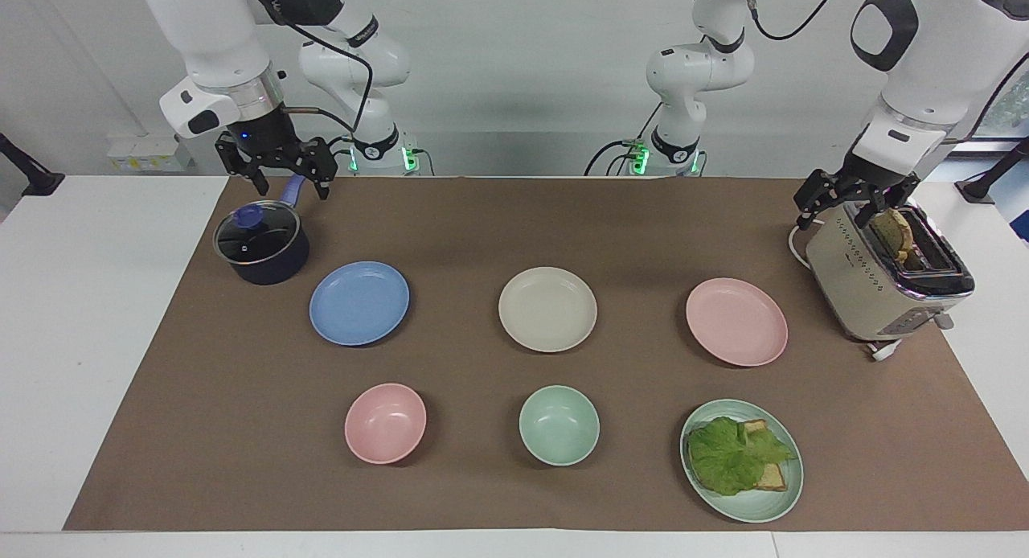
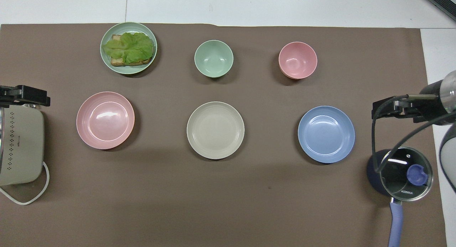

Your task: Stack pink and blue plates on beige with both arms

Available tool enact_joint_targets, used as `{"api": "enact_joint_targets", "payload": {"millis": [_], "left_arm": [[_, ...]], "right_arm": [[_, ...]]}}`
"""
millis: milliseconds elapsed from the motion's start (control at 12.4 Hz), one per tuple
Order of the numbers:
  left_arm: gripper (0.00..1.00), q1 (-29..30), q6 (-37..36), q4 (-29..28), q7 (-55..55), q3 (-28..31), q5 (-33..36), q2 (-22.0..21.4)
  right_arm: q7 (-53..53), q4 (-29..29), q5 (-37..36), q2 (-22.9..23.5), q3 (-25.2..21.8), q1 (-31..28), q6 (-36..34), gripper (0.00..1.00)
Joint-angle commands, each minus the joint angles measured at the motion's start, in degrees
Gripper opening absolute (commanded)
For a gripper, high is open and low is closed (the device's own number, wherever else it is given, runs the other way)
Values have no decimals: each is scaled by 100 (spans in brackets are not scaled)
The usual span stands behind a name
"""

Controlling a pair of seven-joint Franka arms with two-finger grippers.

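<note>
Three plates lie in a row across the brown mat, none touching. The beige plate is in the middle and holds nothing. The blue plate lies toward the right arm's end, the pink plate toward the left arm's end. My right gripper hangs open and empty over the mat near the pot, beside the blue plate. Over the toaster, my left gripper is open and empty too.
A dark pot with a glass lid stands near the blue plate. A cream toaster with toast in its slot stands by the pink plate. Farther from the robots are a pink bowl, a mint bowl and a green plate of lettuce and bread.
</note>
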Motion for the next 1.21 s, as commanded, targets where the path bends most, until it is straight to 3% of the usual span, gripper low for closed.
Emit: {"api": "enact_joint_targets", "payload": {"millis": [0, 1126], "left_arm": [[100, 33, -117, 55, -52, 19, 129, -26], [100, 33, -117, 55, -52, 19, 129, -26]], "right_arm": [[-149, -90, 7, -97, 14, -61, 47, 100], [-96, -133, 16, -114, -3, -123, 56, 100]]}}
